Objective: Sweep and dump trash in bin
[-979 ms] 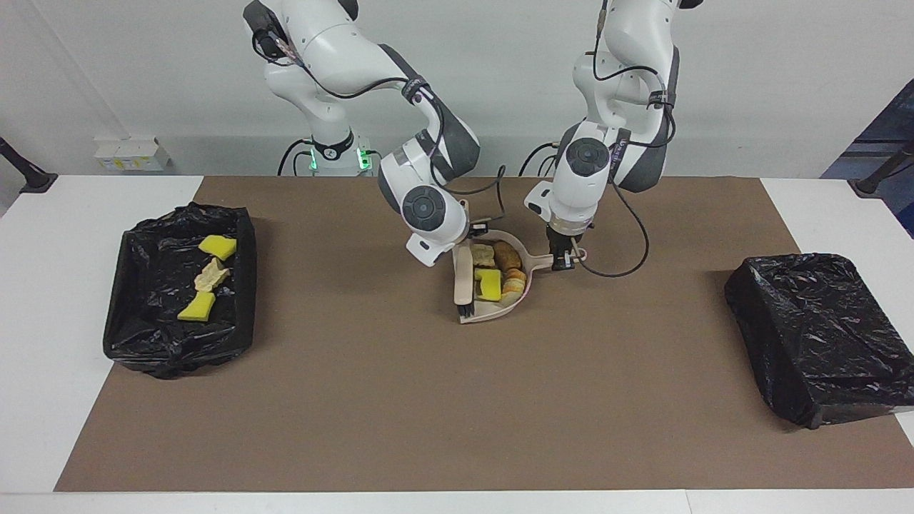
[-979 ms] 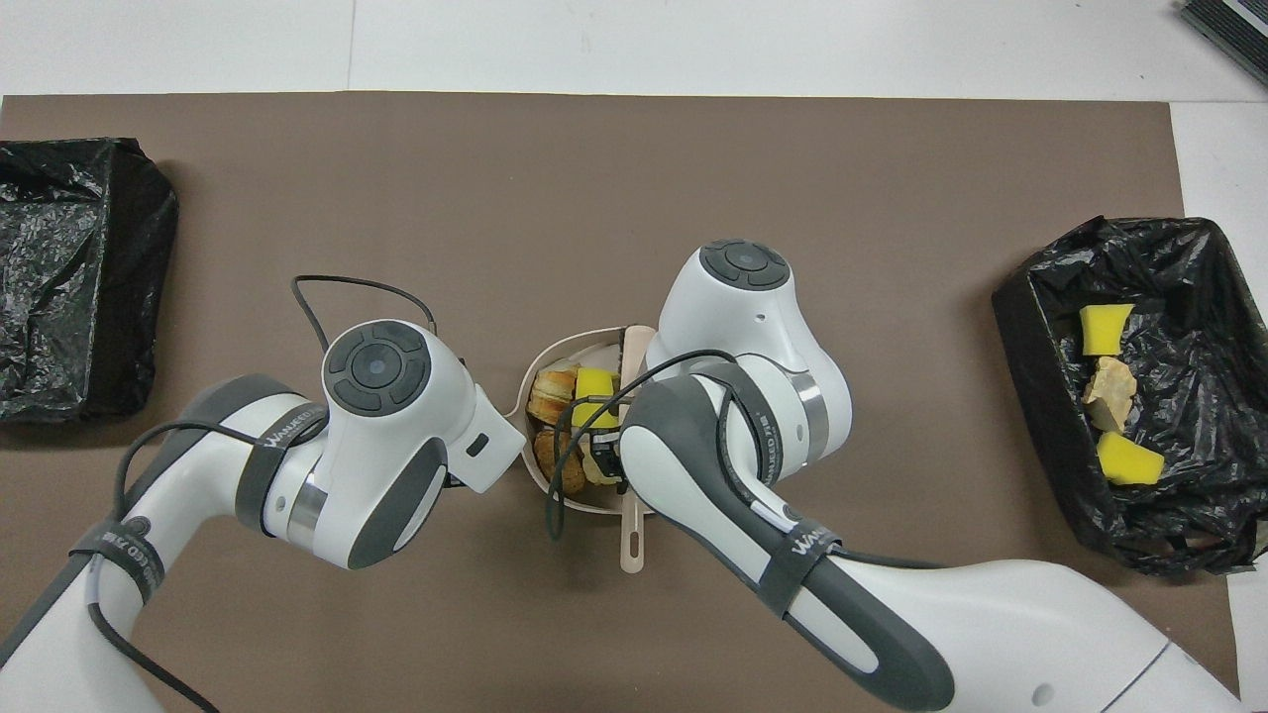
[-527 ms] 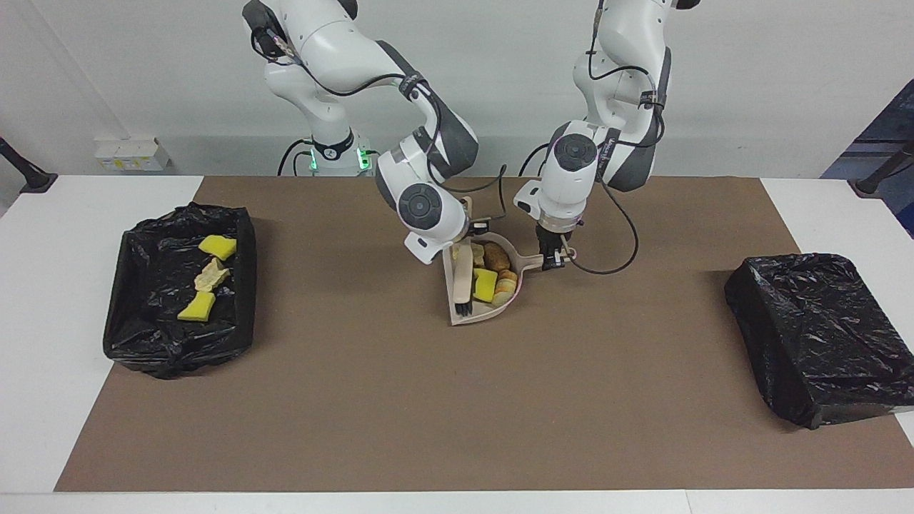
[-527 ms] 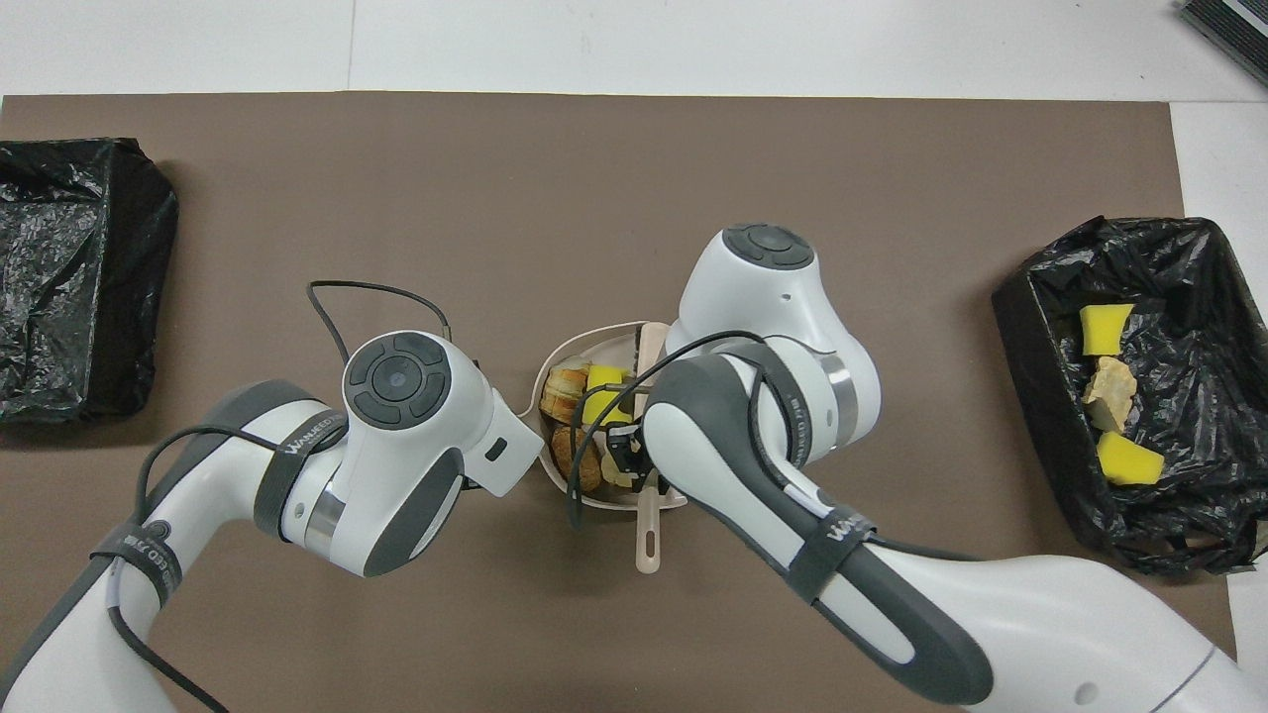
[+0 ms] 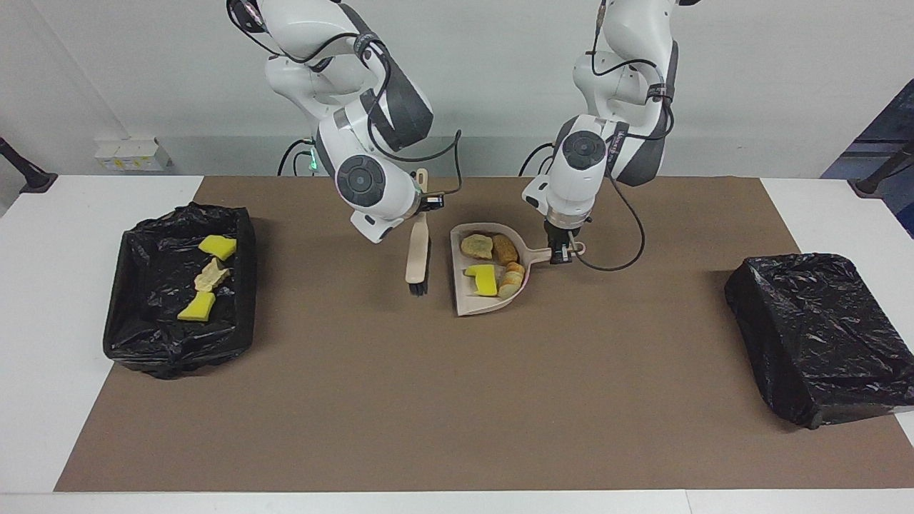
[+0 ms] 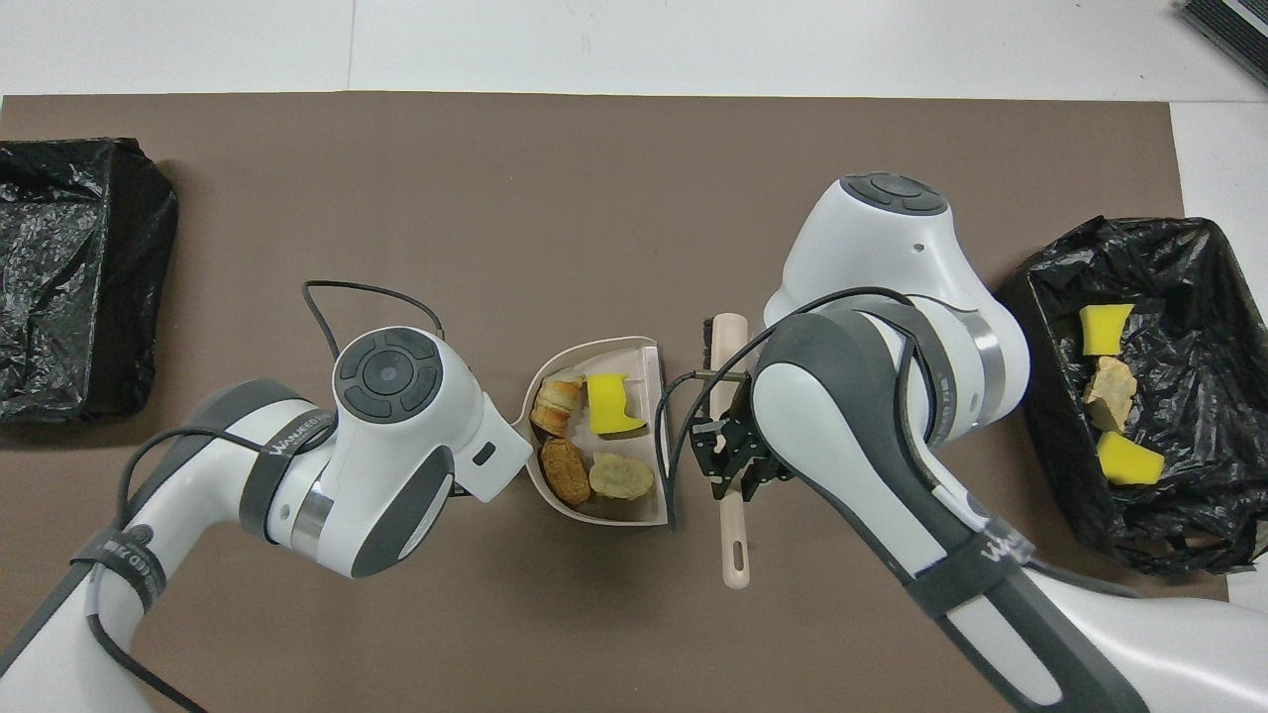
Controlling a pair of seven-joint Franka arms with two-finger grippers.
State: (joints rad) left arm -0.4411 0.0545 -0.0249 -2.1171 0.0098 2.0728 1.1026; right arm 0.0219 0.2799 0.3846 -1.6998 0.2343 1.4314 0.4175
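Even, bright light falls from above and throws only soft, short shadows on the matte brown paper mat [image 5: 457,400] covering the white desk [image 5: 43,300]. Both crinkled black plastic bin liners [image 5: 821,335] [image 6: 1169,396] glint with small highlights. Both views are sharp, with no motion blur and no visible bending at the edges.

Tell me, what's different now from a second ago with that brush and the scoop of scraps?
The right end effector, holding the brush, has lifted it out of the dustpan and swung it toward the right arm's end of the table. The four scraps stayed in the pan, now uncovered. The left end effector still grips the pan's handle. Both bins and the three scraps in the open bin are unchanged.
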